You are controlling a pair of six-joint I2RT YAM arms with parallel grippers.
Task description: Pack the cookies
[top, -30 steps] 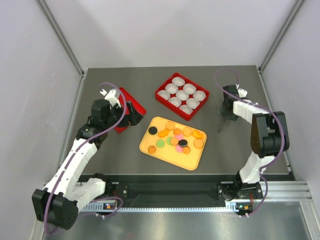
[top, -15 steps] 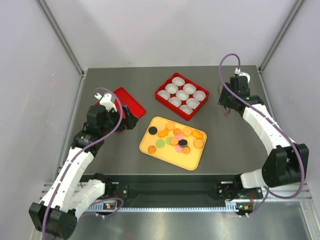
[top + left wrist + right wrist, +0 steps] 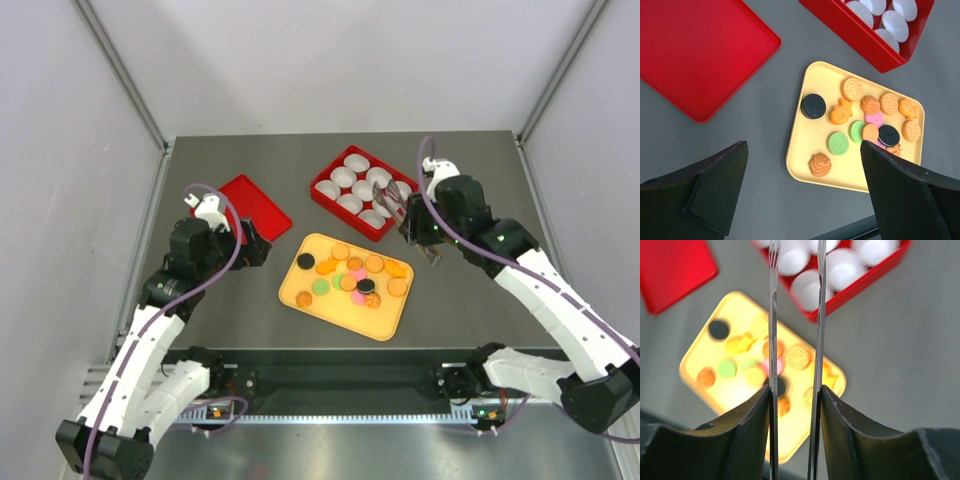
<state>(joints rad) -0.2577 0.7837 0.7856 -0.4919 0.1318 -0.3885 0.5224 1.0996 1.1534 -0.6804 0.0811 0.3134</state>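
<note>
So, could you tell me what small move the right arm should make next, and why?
Probably lower the right claw, which grips the tongs, onto the nearest of the cookies. They all lie on the tray, the cups look empty, and the tongs hold nothing.

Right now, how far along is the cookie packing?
Done: nothing packed; the paper cups visible in the red box look empty. In hand: the right gripper holds empty tweezers near that box; the left gripper hangs open. Left: all the cookies, lying on the yellow tray.
</note>
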